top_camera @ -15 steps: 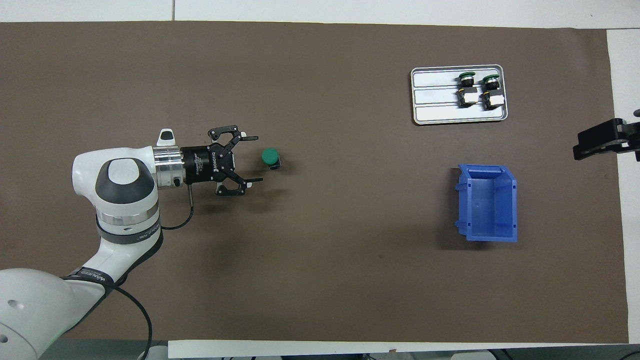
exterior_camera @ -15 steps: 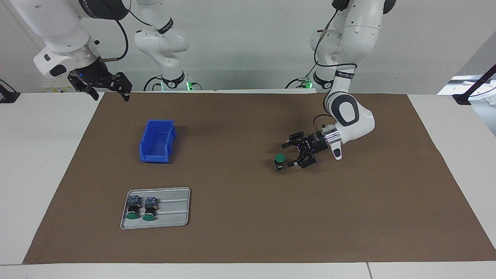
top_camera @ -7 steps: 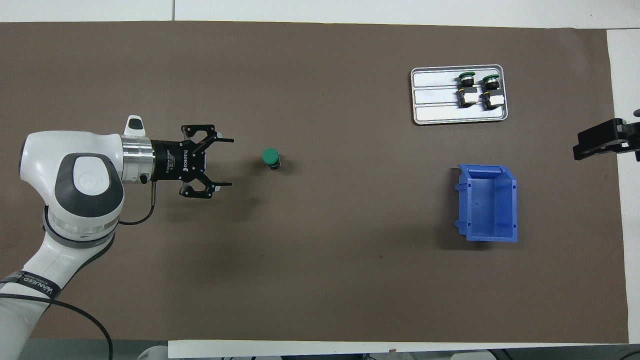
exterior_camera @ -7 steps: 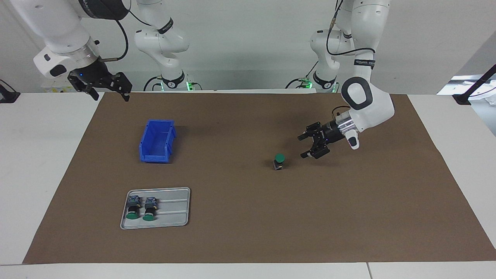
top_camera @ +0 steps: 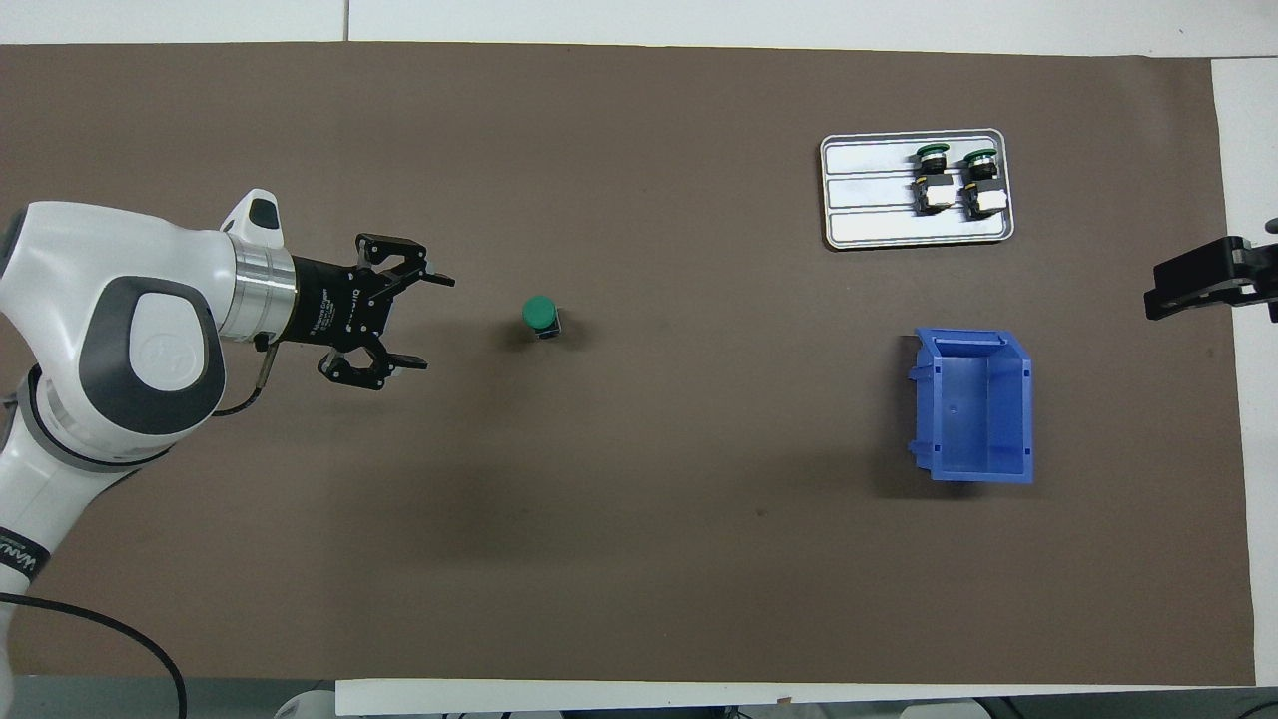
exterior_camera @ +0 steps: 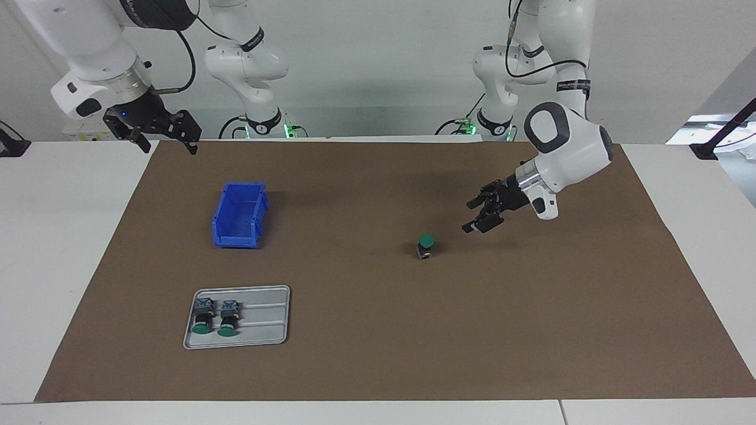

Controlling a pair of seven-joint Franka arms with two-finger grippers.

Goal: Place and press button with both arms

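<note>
In the overhead view you get only the black tip of the right tool (top_camera: 1213, 280), its arm cut off by the edge. The left white jointed arm (top_camera: 90, 340) runs out of that view too. On the upright green-capped push-button (exterior_camera: 425, 244), the block beneath the cap is too small for you to make out.

Brown mat (exterior_camera: 366, 354) bare over most of its middle; wide free passage is offered there. One upright button (exterior_camera: 425, 246) (top_camera: 540, 314) is found standing alone mid-mat, with bare mat all round and its green cap unobstructed from above. The left gripper (exterior_camera: 476, 215) (top_camera: 427, 323), jaws apart, is held over the mat toward the left arm's end, apart from that button. Toward the right arm's end, passage is narrowed by a blue bin (exterior_camera: 239, 215) (top_camera: 973, 407) and, farther from the robots, a grey tray (exterior_camera: 266, 333) (top_camera: 869, 215) carrying two buttons (exterior_camera: 216, 317) (top_camera: 956, 180). A bare gap is left between bin and tray. The right gripper (exterior_camera: 165, 144) (top_camera: 1203, 285), open, is held over the mat's edge near the bin.
</note>
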